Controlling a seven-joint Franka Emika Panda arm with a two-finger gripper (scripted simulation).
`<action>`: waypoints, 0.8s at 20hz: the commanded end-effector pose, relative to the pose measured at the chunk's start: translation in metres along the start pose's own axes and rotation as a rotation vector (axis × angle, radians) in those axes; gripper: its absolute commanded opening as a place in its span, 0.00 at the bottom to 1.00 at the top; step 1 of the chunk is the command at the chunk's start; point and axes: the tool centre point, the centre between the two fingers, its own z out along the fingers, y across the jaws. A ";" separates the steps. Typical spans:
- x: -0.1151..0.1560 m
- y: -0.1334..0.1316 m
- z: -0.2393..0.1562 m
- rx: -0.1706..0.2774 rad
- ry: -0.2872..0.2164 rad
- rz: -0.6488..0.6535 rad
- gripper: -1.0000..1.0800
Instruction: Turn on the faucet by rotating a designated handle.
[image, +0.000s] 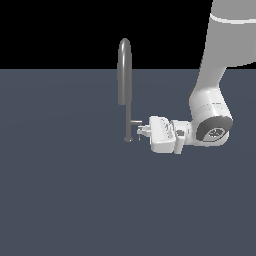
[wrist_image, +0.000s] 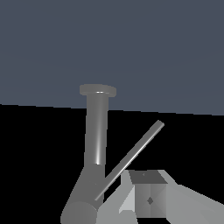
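On the exterior view's right, the white, rounded robot arm (image: 212, 80) came down from the upper corner, bent at a bulky wrist joint with a dark round cap, and then ran nearly level toward the exterior view's left, low over the flat slate-blue desk (image: 65, 200). At its end sat the white, boxy hand (image: 142, 131), lying on its side with its short pale fingers (image: 144, 132) pointed at the tap.

The tall, slim grey metal faucet (image: 124, 75) stood upright near the middle of the desk, on a small round base, with a thin stem below and a thicker arched spout tube rising above the desk's far edge against the black background. Off the lower stem stuck the small grey straight lever handle (image: 135, 122), a short horizontal stub, reaching toward the exterior view's right.

The fingertips sat right at the handle's free end, just under the stub, and seemed to touch it, though contact was too small to confirm. How far the fingers were parted I could not tell: the exterior view showed them edge-on, and the wrist view showed only one grey blocky finger pad (wrist_image: 148, 197) close beside the thin rod of the handle (wrist_image: 135, 153), which crossed slantwise in front of the faucet (wrist_image: 97, 131)
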 end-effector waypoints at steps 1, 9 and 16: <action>0.003 -0.002 0.000 0.002 0.002 0.002 0.00; 0.029 -0.011 0.000 0.007 0.008 0.028 0.00; 0.048 -0.017 -0.001 0.011 0.013 0.046 0.00</action>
